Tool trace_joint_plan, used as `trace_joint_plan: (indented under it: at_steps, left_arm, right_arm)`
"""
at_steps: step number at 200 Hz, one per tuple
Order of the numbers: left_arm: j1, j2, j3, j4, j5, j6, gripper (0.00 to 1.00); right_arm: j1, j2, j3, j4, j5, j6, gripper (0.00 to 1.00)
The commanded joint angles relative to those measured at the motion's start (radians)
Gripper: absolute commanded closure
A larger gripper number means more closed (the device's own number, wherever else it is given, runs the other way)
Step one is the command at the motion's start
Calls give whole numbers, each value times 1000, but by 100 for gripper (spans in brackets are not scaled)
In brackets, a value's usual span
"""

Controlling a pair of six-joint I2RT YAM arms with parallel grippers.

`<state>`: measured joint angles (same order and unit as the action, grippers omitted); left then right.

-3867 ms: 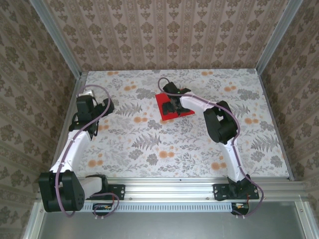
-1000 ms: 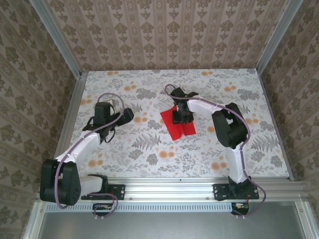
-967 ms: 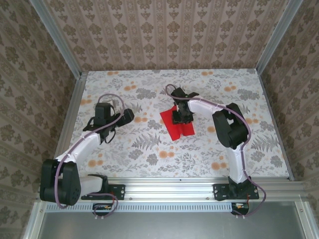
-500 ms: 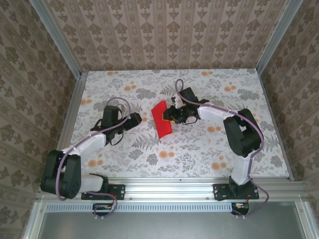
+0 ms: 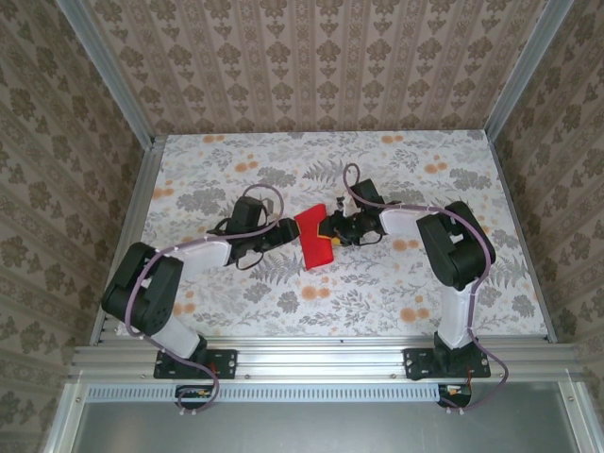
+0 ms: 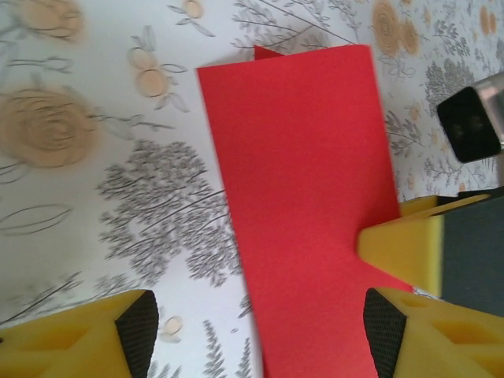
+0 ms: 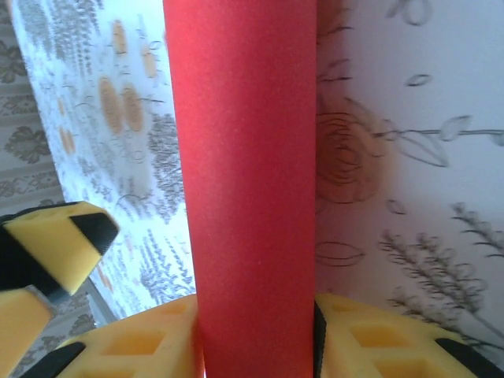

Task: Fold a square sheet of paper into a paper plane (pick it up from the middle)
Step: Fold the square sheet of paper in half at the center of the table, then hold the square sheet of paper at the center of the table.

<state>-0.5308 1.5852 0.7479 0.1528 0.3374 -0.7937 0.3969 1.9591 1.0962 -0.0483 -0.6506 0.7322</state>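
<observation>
The red sheet of paper (image 5: 314, 239) is folded over into a narrow rectangle. It is at the middle of the flowered tabletop (image 5: 377, 293), between the two grippers. In the left wrist view the red sheet of paper (image 6: 307, 197) is plain and smooth, and at its far edge a small corner of a second layer looks out from behind the first one. In the right wrist view the red sheet of paper (image 7: 252, 173) is a straight band that runs away from the camera. A soft shadow lies on the tabletop beside it, so it seems to be lifted a little.

The right gripper (image 5: 332, 231) comes from the right side and has the sheet. In its own view the right gripper (image 7: 256, 339) has one yellow finger on each side of the band, and the paper fills the gap between them. One of its fingers (image 6: 398, 246) lies against the sheet's edge in the left wrist view.

The left gripper (image 5: 286, 232) is just beside the sheet's left edge. The jaws of the left gripper (image 6: 260, 331) stand wide apart around the near end of the sheet. There is bare tabletop between one finger and the paper, and the other finger is close at the opposite edge. It grips nothing.

Patterned walls (image 5: 321, 66) close the tabletop on three sides.
</observation>
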Motion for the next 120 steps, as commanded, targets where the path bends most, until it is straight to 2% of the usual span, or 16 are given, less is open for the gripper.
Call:
trace_joint_plan:
  at_steps: [1, 38, 82, 120]
  left_arm:
    - [-22, 49, 57, 22, 2, -13, 30]
    - [-48, 126, 116, 19, 12, -14, 42]
    - [-64, 210, 185, -17, 29, 5, 66]
    - [-75, 274, 232, -82, 22, 27, 82]
  right_arm:
    - [-9, 16, -10, -43, 52, -38, 59]
    - [-10, 16, -1, -91, 87, -69, 57]
    - [-10, 12, 8, -117, 94, -85, 57]
    - [-10, 8, 21, -132, 93, -88, 57]
